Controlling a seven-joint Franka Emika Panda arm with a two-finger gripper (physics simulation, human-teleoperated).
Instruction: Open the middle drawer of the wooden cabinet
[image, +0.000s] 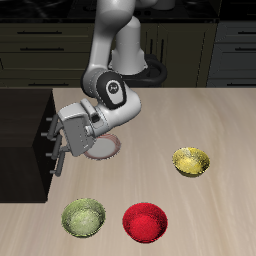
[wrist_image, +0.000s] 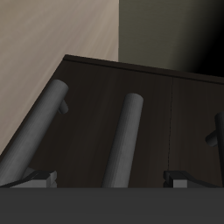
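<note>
My gripper (image: 52, 146) is spread, its fingers level with the wooden cabinet (image: 22, 145) front. In the wrist view the middle drawer (wrist_image: 166, 122) handle (wrist_image: 125, 140) sits between them. Judging this the reach step; next I ease forward, then clamp.

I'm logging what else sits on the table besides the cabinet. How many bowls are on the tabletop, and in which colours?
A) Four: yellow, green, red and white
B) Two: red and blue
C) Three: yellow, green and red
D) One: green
C: the exterior view shows a yellow bowl, a green bowl and a red bowl on the table.
</note>
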